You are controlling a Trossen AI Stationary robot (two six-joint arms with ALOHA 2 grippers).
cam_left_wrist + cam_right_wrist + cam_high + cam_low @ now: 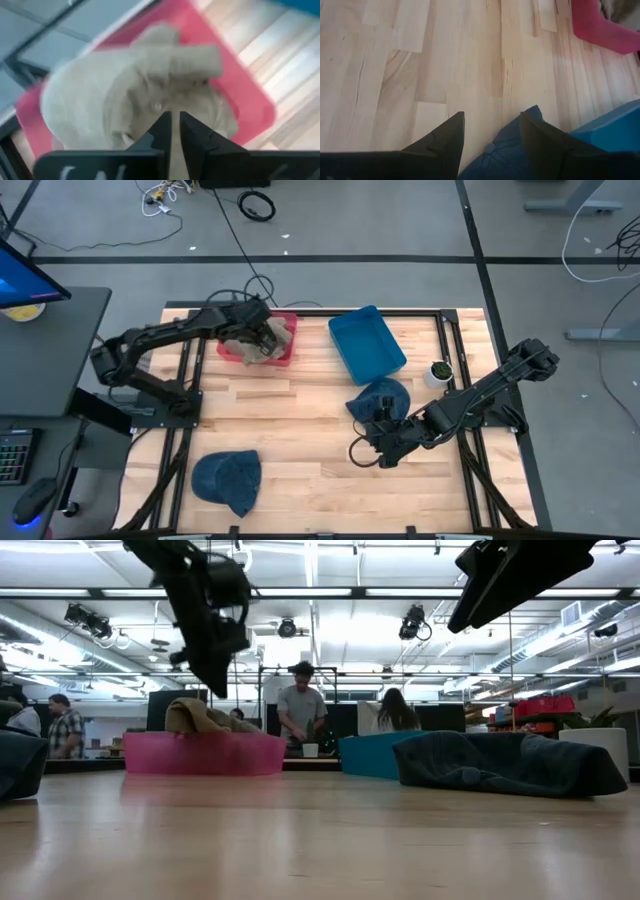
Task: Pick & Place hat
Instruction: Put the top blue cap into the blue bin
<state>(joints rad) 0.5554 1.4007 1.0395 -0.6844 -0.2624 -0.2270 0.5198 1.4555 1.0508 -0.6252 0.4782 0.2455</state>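
Observation:
A beige hat (262, 338) lies in a pink bin (285, 358) at the table's far left; it also shows in the left wrist view (125, 95) and the low view (200, 715). My left gripper (175, 125) hovers just above it, fingers shut, touching nothing. A dark blue hat (382, 397) rests flat on the table near the blue bin (367, 342). My right gripper (492, 125) is open and well above this hat (495, 155), its fingers either side of the hat's edge in the right wrist view. A second blue hat (228, 480) lies at the near left.
A small white pot with a plant (437, 372) stands right of the blue bin. Bare wooden tabletop (310, 430) stretches between the two blue hats. A monitor and a desk stand off the table's left side. People are in the room beyond the far edge (300, 705).

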